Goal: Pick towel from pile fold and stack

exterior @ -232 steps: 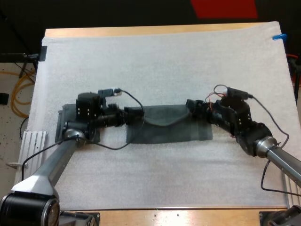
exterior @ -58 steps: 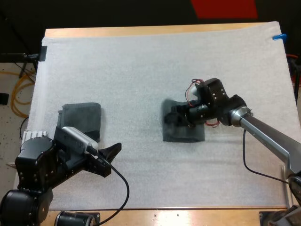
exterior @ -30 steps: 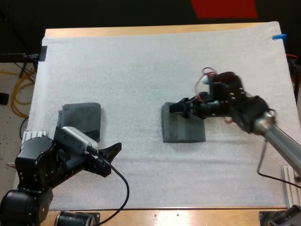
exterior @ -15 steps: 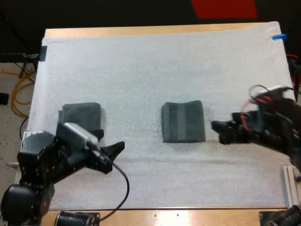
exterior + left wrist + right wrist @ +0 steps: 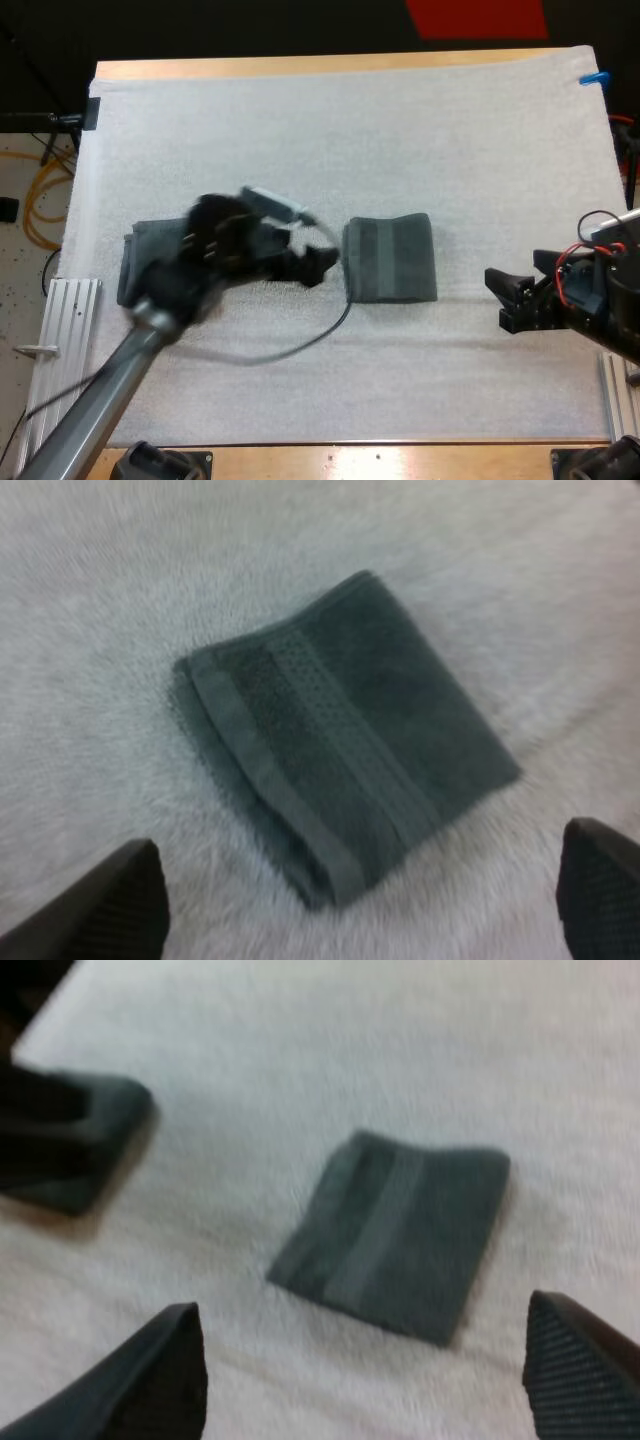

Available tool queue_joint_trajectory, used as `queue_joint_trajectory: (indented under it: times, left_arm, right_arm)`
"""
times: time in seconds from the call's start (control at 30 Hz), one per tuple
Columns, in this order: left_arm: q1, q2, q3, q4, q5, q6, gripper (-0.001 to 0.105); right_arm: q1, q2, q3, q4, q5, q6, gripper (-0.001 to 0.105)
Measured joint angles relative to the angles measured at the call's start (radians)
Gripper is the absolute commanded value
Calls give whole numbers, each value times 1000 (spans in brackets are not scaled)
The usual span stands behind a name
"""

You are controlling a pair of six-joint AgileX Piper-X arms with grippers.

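Left pincer point(image 5: 318, 266) beside folded towel point(image 5: 390, 258) edge; right pincer point(image 5: 505, 300) well apart.

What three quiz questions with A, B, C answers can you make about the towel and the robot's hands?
1. Where does the folded towel lie?
A: on the mat, between the left gripper and the right gripper
B: on the floor
C: on a chair

2. What colour is it?
A: red
B: dark grey-green
C: yellow

3. How are the left gripper's fingers?
A: shut on the towel
B: shut on nothing
C: open

Answers:
1 A, the high view shows it flat on the mat with a gripper on either side.
2 B, every view shows that colour.
3 C, the left wrist view shows them apart, clear of the towel.
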Motion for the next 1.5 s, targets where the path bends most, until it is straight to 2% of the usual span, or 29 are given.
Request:
queue_joint_trajectory:
  times: [0.2,0.47,0.87,1.07,1.13,1.33,1.43,1.5]
  left_arm:
    - [-40,294,-3,-179,-7,-184,77]
    - [-40,514,-3,-276,110,-299,77]
    - [-40,575,-8,-342,290,-351,76]
    - [-61,578,-8,-342,297,-391,76]
    - [-70,578,-8,-342,297,-395,74]
    - [-100,581,-8,-341,274,-418,52]
    - [-101,581,-8,-341,245,-421,35]
    - [-101,581,-8,-341,231,-423,21]
  right_arm:
    - [0,0,4,65,1,0,64]
    - [0,0,4,94,1,0,64]
    - [0,0,4,94,1,0,64]
    - [0,0,4,94,17,0,64]
    - [0,0,4,94,19,0,64]
    - [0,0,4,94,22,0,64]
    - [0,0,4,94,22,0,64]
    - [0,0,4,94,22,0,64]
